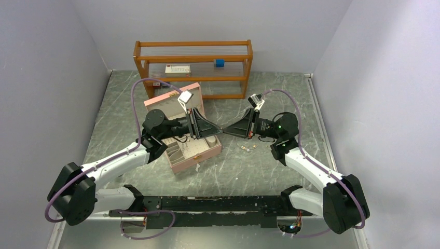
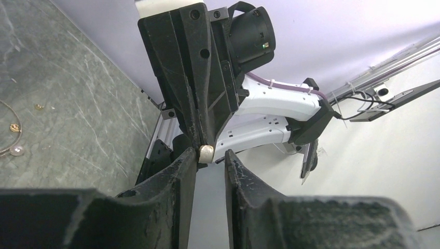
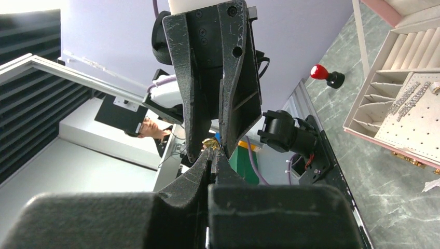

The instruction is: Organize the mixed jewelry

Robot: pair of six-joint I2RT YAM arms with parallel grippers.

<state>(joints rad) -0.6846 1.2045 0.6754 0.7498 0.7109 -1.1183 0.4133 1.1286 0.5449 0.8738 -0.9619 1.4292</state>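
Above: left claw (image 1: 218, 130) and right claw (image 1: 229, 129) tip to tip over desk (image 1: 290, 104); loose jewelry (image 1: 249, 148) near pink box (image 1: 193, 162), apparently much left unsorted. Left wrist: left claw apart around a bead (image 2: 206, 153). Right wrist: right claw clamped on it.

Left arm (image 1: 117, 162) jaws parted — right arm (image 1: 307, 166) jaws closed, tips meeting.

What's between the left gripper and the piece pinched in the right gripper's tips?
Nothing visible. The small jewelry piece sticks out of the right gripper's shut tips in mid-air, and the left gripper meets it tip to tip, jaws open on either side of it. The table lies below, clear of both.
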